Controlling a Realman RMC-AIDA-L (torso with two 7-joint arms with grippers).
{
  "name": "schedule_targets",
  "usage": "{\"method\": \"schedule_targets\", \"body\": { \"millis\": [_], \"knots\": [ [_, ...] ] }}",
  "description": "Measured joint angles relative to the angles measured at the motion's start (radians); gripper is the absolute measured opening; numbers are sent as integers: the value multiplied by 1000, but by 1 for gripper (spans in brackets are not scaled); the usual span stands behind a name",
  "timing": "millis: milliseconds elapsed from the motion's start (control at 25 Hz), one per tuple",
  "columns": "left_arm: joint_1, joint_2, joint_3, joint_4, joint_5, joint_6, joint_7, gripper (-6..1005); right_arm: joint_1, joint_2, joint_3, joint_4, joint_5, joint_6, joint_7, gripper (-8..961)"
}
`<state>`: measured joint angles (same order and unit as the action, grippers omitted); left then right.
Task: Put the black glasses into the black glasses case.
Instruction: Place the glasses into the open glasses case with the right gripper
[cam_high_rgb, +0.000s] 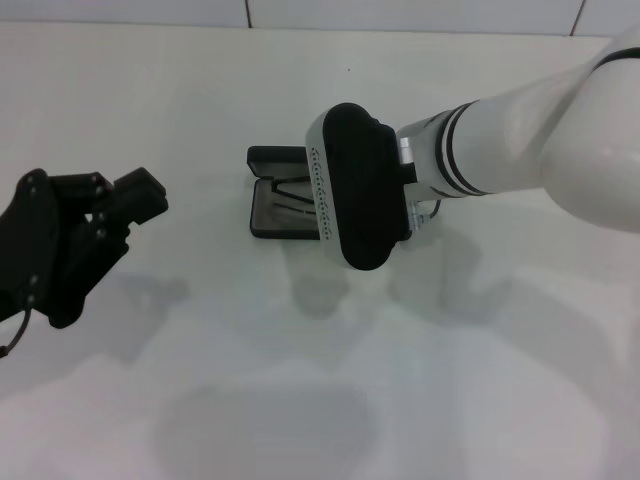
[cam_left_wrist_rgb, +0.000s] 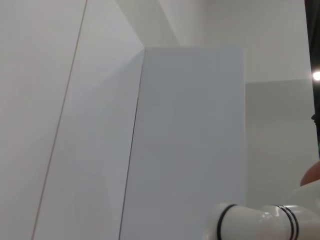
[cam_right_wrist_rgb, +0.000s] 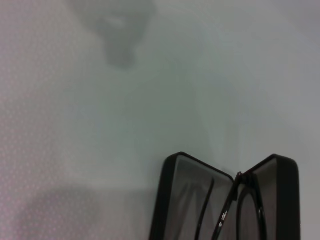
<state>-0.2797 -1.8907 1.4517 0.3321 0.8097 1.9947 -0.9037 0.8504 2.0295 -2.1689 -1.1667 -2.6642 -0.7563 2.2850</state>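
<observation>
The black glasses case (cam_high_rgb: 268, 212) is held open above the white table, just left of the centre, lid (cam_high_rgb: 276, 157) folded back. Inside it rest the black glasses (cam_high_rgb: 296, 190), thin temple arms showing. The right wrist view shows the case (cam_right_wrist_rgb: 169, 200) from close above, with the glasses (cam_right_wrist_rgb: 236, 197) lying across its grey inside. My right gripper (cam_high_rgb: 355, 185) holds the case's right half and hides that part. My left gripper (cam_high_rgb: 125, 200) is held above the table at the far left, well away from the case.
The table (cam_high_rgb: 320, 400) is plain white, with a wall seam along its far edge. The left wrist view shows only white wall panels (cam_left_wrist_rgb: 190, 140) and part of the right arm (cam_left_wrist_rgb: 260, 222).
</observation>
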Motion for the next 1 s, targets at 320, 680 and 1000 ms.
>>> {"method": "schedule_targets", "body": {
  "millis": [320, 680, 1000],
  "knots": [
    [4, -5, -13, -5, 4, -1, 0, 57, 2, 0, -7, 26, 7, 31, 1, 123],
    [-1, -8, -13, -13, 1, -4, 2, 57, 11, 0, -24, 48, 10, 35, 1, 123],
    [0, -10, -14, -15, -1, -8, 2, 57, 5, 0, -28, 34, -2, 38, -1, 124]
  ]
}}
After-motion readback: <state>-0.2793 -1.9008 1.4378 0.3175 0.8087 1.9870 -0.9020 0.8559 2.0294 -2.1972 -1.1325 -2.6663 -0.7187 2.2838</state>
